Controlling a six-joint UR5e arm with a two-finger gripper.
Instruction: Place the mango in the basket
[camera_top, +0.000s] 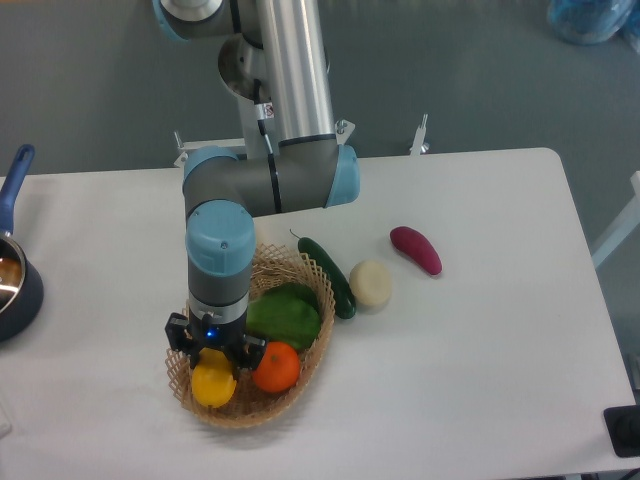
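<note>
**Mango inside basket, held**

Gripper (216, 362) fingers pinch the mango (214, 384) in the basket (312, 268), orange (277, 366) touching, green pepper (285, 313) behind. Cucumber (331, 277) leans against the rim; onion (370, 283), purple eggplant (416, 249) mid-counter; pot (14, 281) at left edge.

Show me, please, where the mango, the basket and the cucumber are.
mango (214, 385), fixed camera, its yellow lower face.
basket (318, 272), fixed camera, its woven rim at the right.
cucumber (330, 272), fixed camera, middle of its dark green body.
</note>
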